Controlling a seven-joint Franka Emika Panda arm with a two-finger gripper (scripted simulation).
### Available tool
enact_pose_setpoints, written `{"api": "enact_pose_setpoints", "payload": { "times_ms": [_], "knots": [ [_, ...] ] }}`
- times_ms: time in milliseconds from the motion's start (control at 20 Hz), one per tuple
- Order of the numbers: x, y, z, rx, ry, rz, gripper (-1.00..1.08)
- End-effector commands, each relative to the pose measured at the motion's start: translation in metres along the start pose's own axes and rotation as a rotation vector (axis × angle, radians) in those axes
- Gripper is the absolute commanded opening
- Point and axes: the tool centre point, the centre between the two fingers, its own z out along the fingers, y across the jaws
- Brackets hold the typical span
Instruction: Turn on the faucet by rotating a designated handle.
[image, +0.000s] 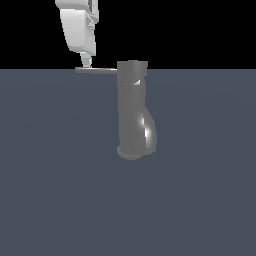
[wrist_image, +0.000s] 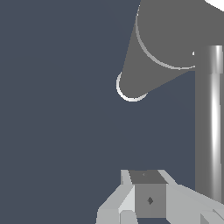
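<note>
The faucet (image: 134, 112) stands upright near the middle of the dark blue-grey surface (image: 55, 200), a glossy dark-grey column with a bulging lower body, a round flange at its foot and a short cap on top. From that cap the handle (image: 96, 71), a thin straight grey rod, sticks out level toward the exterior view's left. The white end effector (image: 86, 63) comes down from above right over the outer end of that rod, well out from the faucet body, and its lowest tip sits at the rod's upper edge, touching it or so close that I cannot tell the difference. From the exterior view only one narrow finger tip shows below the white housing, so how far the fingers are spread cannot be made out there. In the wrist view the handle (wrist_image: 209, 122) runs as a bright-streaked bar alongside the end effector (wrist_image: 148, 197), whose pale grey fingers (wrist_image: 116, 205) sit just beside the rod rather than around it; nothing appears to be gripped, though I cannot tell how wide the fingers stand. Beyond, the faucet (wrist_image: 162, 52) is seen from above against the surface (wrist_image: 52, 109).
</note>
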Motion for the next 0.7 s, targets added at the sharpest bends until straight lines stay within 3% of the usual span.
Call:
{"api": "enact_pose_setpoints", "payload": {
  "times_ms": [0,300,650],
  "knots": [
    [-0.001,-0.002,0.002,0.002,0.003,0.012,-1.0],
    [-0.001,-0.002,0.003,0.001,0.004,0.013,-1.0],
    [0.0,0.017,0.003,0.001,0.004,0.013,-1.0]
  ]
}}
